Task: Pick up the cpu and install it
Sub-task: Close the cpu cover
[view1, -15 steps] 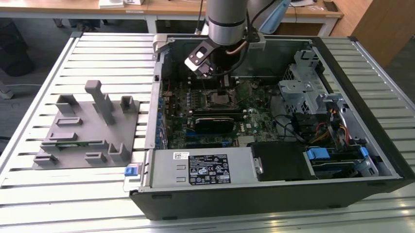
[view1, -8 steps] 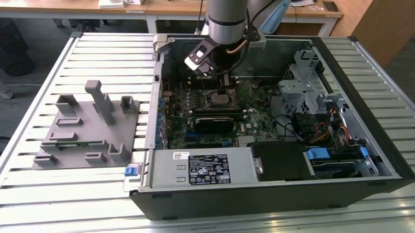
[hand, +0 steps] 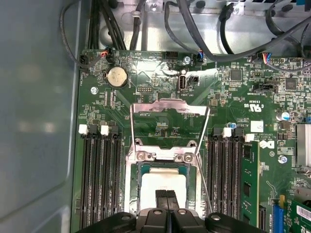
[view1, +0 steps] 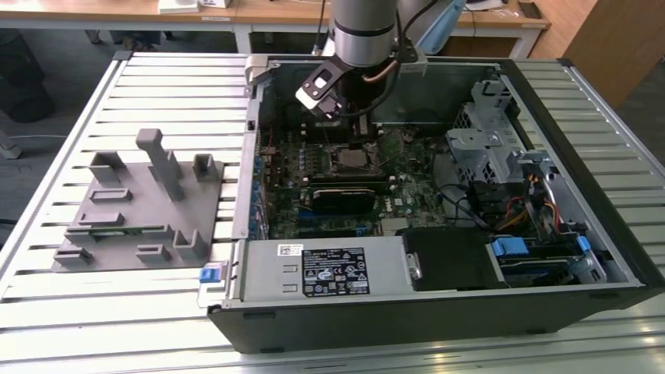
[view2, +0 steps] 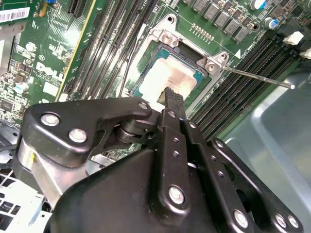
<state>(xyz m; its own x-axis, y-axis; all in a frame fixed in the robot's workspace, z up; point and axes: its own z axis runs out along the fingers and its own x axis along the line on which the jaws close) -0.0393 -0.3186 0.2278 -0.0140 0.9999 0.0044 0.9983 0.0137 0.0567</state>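
Jaws narrow: fingertips (hand: 162,198) are together with nothing between them. The tips sit just over the cpu (hand: 151,187); can't tell if they touch it. The cpu lies flat in the socket frame (hand: 130,184), directly under the jaws, with its edges inside the frame. The load plate (hand: 170,103) is flipped open just beyond the jaws, so the space above the cpu is clear. A thin lever rod (hand: 204,187) runs free along one socket edge, just beside the jaws. Black memory slots (hand: 102,184) flank the socket on both sides, close to its edges. Past the slots on one side is the grey case wall (hand: 39,121), so room is tight there. Cables (hand: 204,34) loop beyond the load plate. In the exterior view the arm (view1: 364,31) reaches down into the open computer case (view1: 582,280) on the slatted counter (view1: 124,327). The grey fixture (view1: 135,210) sits well apart from the jaws, at the exterior view's left.
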